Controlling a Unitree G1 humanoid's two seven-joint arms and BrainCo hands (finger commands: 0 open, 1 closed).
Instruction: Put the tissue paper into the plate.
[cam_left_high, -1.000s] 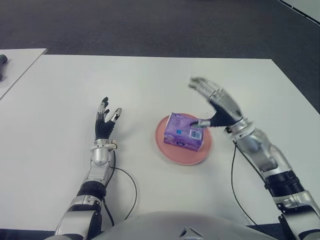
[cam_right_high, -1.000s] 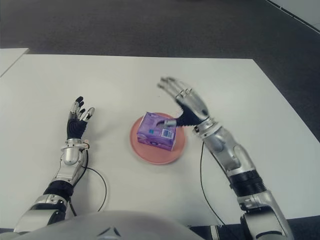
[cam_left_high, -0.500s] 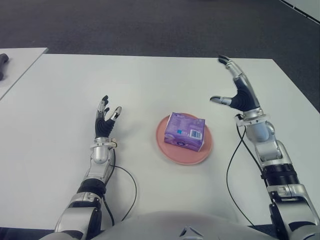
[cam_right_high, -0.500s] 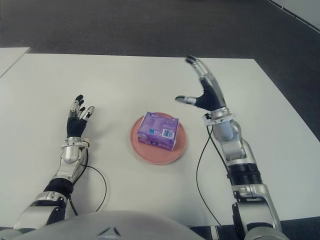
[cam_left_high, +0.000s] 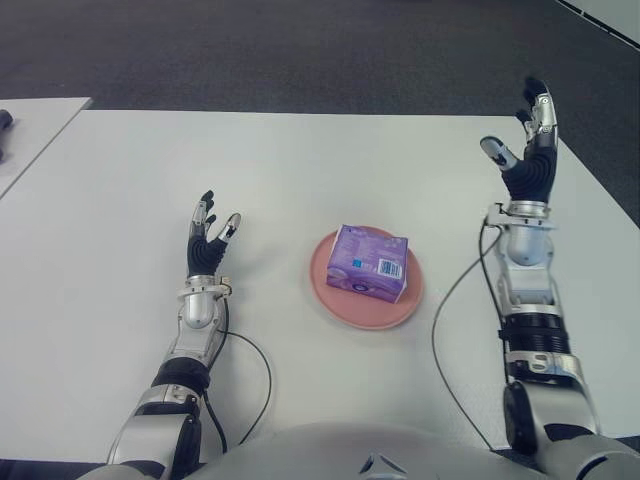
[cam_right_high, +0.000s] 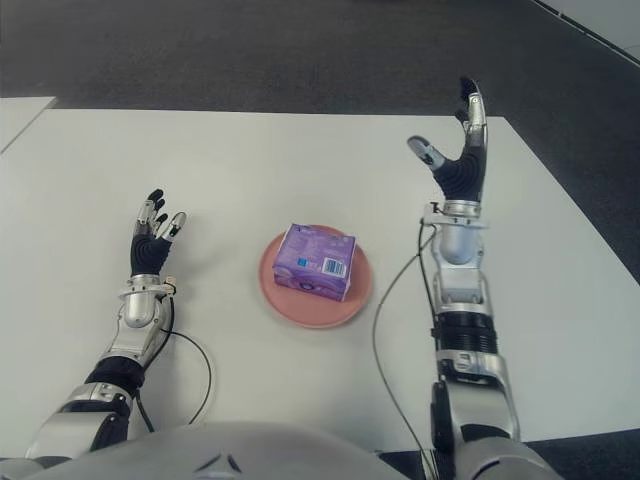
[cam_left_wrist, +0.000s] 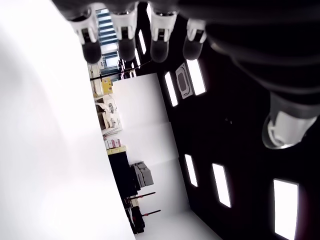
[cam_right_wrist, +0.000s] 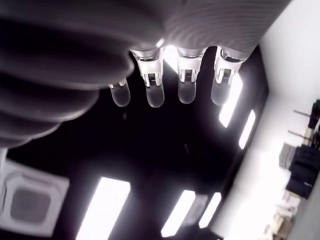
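Where the white table (cam_left_high: 300, 160) fills most of the head views, a purple tissue pack (cam_left_high: 371, 262) is seen lying on a round pink plate (cam_left_high: 340, 296) near the middle of the table, a little toward the near edge; the pack is set slightly askew, with a blue and white label on its near right face; it is touched by neither hand.

The right hand (cam_left_high: 528, 150) is held well to the right of the plate and farther back, close to the right edge of the table; it is raised upright on its forearm, with the fingers (cam_left_high: 539, 105) straight and pointing up and the thumb spread out to the left; nothing is held in it; in the right wrist view its pale fingertips (cam_right_wrist: 154, 94) are seen stretched out side by side against a dark ceiling with bright light panels, and nothing lies between them.

The left hand (cam_left_high: 209, 243) is shown to the left of the plate, well apart from it, with its forearm running back toward the near edge; its fingers are extended and slightly spread, pointing away from the robot, and it is empty; whether it touches the table cannot be told; in the left wrist view its dark fingertips (cam_left_wrist: 160, 46) are seen straight and apart, with nothing grasped.

A thin black cable (cam_left_high: 262, 375) is looped on the table beside the left forearm; another cable (cam_left_high: 446, 320) is hung in a curve from the right wrist toward the near edge; a dark floor (cam_left_high: 300, 50) is seen beyond the far edge.
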